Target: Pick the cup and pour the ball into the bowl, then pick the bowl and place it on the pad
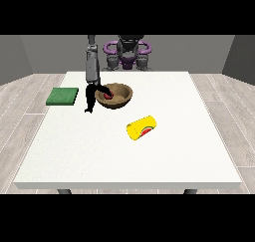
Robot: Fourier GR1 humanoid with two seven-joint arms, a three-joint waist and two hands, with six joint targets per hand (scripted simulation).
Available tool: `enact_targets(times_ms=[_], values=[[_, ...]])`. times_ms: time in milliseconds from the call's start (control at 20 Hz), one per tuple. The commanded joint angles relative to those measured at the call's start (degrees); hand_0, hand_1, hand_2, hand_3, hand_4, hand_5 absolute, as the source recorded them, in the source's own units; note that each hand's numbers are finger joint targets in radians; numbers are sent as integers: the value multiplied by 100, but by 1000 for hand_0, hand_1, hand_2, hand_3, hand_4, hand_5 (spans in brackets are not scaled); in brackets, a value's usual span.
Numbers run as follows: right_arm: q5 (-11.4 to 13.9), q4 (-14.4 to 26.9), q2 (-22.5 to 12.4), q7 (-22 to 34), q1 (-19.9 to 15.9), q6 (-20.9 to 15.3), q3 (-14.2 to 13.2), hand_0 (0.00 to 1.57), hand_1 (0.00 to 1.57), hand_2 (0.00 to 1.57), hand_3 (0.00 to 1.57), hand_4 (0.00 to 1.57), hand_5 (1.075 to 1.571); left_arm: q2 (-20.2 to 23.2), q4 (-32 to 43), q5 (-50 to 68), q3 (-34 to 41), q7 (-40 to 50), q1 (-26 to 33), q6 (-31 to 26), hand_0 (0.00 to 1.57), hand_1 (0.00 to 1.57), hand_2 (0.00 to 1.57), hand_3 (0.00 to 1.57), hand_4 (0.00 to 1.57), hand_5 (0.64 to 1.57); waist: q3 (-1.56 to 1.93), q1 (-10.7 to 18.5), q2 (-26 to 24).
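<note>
- the surface is a large white top, seen from across; it fills the middle of the view, and two dark legs show under its near edge.
- around it is a floor of pale grey-brown planks, and behind it plain grey walls.
- the robot stands at the far edge — purple and grey, small at the top.
- the brown bowl stands on the far half of the surface, with a red ball inside it.
- the yellow cup lies on its side, nearer to the camera and well apart from the bowl; something red shows printed on its side.
- the green pad lies flat near the edge at the view's left.
- the robot hand at the view's left reaches down at the bowl's rim — its fingers are curled over the rim.
</note>
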Motion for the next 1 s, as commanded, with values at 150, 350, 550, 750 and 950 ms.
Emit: enact_targets(times_ms=[150, 350, 550, 750, 950], values=[[220, 596, 133, 611, 319, -474, 91, 1571, 1571, 1571, 861, 868, 1421, 82, -9, 74, 71, -13, 41, -73, 0, 0, 0, 0, 0, 1537, 110, 160, 195], [794, 445, -252, 882, 519, -821, 406, 1571, 1571, 1571, 1571, 1160, 1432, 162, 280, 157, 188, -10, 207, -221, 0, 0, 0, 0, 0, 1546, 101, 90, -57], [1347, 88, -624, 1893, 197, -1221, 827, 1571, 1571, 1571, 1571, 1167, 1473, 79, 707, 61, 232, -350, 532, -317, 0, 0, 0, 0, 0, 1546, 90, -127, -410], [1665, -297, -806, 3254, -312, -1166, 1267, 1571, 1571, 1571, 1571, 1260, 1456, 360, 1374, 12, 384, -436, 696, -485, 0, 0, 0, 0, 0, 1545, 91, -568, -941], [1744, -780, -721, 3937, -515, -1080, 1502, 1571, 1571, 1571, 1571, 1250, 1476, 939, 1965, -82, 720, -991, 1054, -746, 0, 0, 0, 0, 0, 1543, 100, -1007, -942]])
